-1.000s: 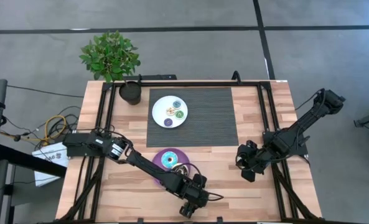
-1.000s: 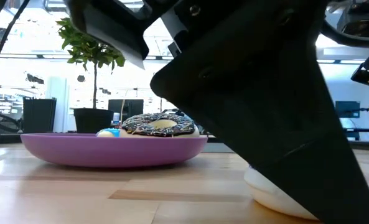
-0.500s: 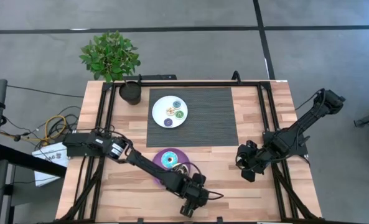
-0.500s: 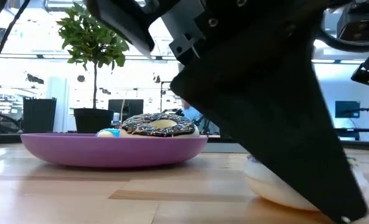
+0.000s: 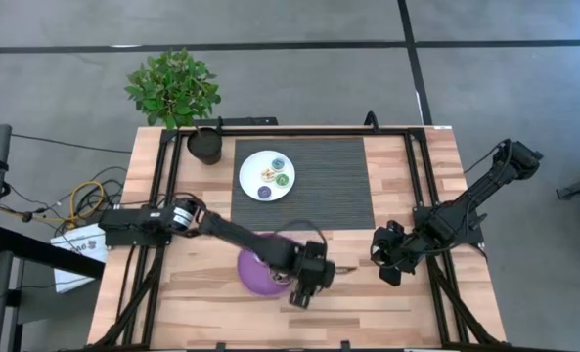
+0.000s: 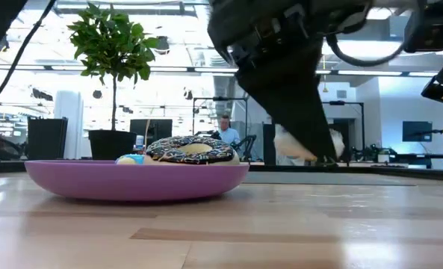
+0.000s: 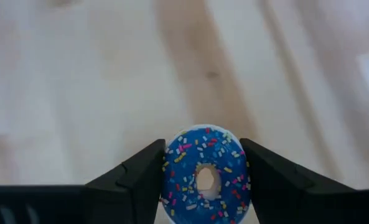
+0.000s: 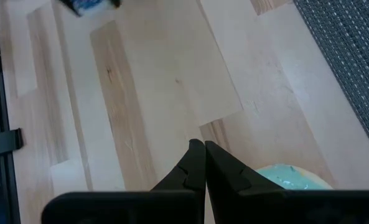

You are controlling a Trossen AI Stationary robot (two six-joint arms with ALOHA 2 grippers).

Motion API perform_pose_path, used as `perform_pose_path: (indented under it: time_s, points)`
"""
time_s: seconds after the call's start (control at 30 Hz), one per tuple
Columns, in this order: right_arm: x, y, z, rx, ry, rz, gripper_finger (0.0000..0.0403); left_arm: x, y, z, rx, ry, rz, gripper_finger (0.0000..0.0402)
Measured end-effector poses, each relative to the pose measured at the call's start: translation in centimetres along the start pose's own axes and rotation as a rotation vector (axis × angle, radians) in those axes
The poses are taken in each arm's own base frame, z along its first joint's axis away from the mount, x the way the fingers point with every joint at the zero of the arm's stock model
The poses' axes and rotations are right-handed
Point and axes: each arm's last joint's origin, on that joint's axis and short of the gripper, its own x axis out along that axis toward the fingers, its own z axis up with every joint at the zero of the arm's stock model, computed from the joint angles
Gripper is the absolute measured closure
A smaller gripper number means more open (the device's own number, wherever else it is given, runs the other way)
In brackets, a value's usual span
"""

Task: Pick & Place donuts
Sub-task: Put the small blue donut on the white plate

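The left claw [image 7: 203,180] is clenched around the blue-iced ring donut with coloured sprinkles [image 7: 205,175], holding it clear of the pale wooden surface [image 7: 97,93], just beside the purple round plate [image 6: 131,179]. On that plate sits the brown-and-cream ring donut [image 6: 193,149]. The right claw [image 8: 204,163] waits pressed closed, off to the right.

Two dark, jointed arms [image 5: 241,240] with matte black angular jaws; a pale band, perhaps metal, rings one joint.

A grey floor [image 5: 65,88] crossed by dark lines [image 5: 270,45] surrounds the wooden table [image 5: 407,303]; a potted plant [image 5: 172,86] stands on it.
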Motion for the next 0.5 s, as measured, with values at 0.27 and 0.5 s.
perform_pose_path:
  time_s: [0.27, 0.5]
  points:
    - [0.0, 0.1, 0.1, 0.015, -0.013, 0.007, 0.0403, -4.2, 9.1, -0.1, 0.036, -0.006, 0.122, 0.0207]
    - [0.0, 0.0, 0.1, 0.079, -0.028, -0.009, 0.0403, -8.7, 16.9, -2.3, -0.048, 0.032, 0.153, 0.0207]
